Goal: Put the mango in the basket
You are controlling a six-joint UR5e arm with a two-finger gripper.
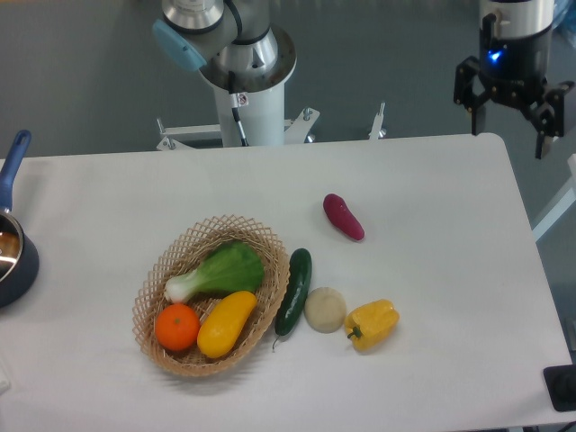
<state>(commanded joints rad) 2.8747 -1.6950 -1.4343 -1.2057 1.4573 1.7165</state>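
The mango [226, 323] already lies inside the wicker basket [158, 270] between the orange [177, 327] and the leafy green, while the claw [512, 112] hangs apart and empty at the desk's [432, 207] far right corner, so the placing looks finished.

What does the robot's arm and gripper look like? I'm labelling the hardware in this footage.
The arm is built from silver-grey cylindrical segments with a light blue joint cap, on a white pedestal base with a thin black cable running down it. The gripper is black with angular black fingers, hangs under a silver-white wrist section, and has a small blue light glowing on its body.
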